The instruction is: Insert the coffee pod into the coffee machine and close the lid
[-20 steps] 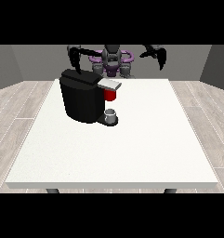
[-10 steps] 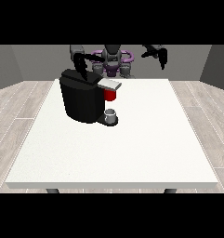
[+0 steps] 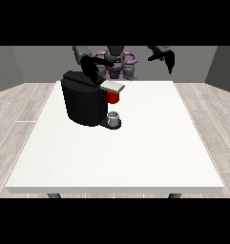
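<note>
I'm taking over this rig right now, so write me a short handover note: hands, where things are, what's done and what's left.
Hand at the view's left: over the top rear of the coffee machine, by the lid; I cannot tell how its fingers lie.
Hand at the view's right: raised clear of the table, holding nothing, fingers hanging relaxed.
Machine stands at the table's far left. Red part shows under the lid; small cup sits on the base.
Done: whether the pod is in, I cannot tell.
Left: nothing on the lid, it is already shut.
</note>
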Robot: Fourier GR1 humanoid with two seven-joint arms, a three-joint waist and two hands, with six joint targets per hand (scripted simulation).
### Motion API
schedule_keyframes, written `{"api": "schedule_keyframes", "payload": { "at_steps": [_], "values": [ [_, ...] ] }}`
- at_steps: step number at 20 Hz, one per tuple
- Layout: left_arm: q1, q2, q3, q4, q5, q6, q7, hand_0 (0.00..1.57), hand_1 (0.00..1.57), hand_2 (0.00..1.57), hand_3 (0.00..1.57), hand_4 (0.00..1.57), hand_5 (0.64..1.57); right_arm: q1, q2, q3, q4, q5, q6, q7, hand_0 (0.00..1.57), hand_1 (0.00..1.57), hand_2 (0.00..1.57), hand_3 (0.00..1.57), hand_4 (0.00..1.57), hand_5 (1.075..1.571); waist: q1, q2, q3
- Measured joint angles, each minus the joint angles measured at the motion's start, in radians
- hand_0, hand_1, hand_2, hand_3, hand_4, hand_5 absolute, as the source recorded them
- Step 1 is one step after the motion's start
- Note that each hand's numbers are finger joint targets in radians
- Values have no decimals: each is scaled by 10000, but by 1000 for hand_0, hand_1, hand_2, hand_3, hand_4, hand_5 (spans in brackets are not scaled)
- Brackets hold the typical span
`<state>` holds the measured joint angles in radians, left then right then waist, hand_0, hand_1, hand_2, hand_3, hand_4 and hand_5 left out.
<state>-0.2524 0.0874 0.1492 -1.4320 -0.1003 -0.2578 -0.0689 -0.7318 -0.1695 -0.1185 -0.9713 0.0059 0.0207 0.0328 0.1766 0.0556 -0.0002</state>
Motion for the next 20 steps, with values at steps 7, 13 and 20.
{"api": "schedule_keyframes", "payload": {
  "at_steps": [7, 13, 20],
  "values": [
    [145, -53, -165, 127, -166, 198, -254, 0, 0, 0, 0, 380, 1571, -1147, 1, 314, 83, 360, 33, 347, 0, 0, 0, 0, 0, 1571, 123, 224, 0],
    [51, 89, -222, 29, -48, 37, -80, 0, 0, 0, 0, 356, 1571, -1710, 495, 756, 292, 901, -389, 365, 0, 0, 0, 0, 102, 1571, 374, 307, 0],
    [31, 23, -410, 82, -205, 144, -531, 0, 0, 0, 0, 398, 1571, -2959, 646, 1061, 543, 1558, -750, 598, 0, 0, 0, 0, 274, 1571, 711, 662, -2]
  ]
}}
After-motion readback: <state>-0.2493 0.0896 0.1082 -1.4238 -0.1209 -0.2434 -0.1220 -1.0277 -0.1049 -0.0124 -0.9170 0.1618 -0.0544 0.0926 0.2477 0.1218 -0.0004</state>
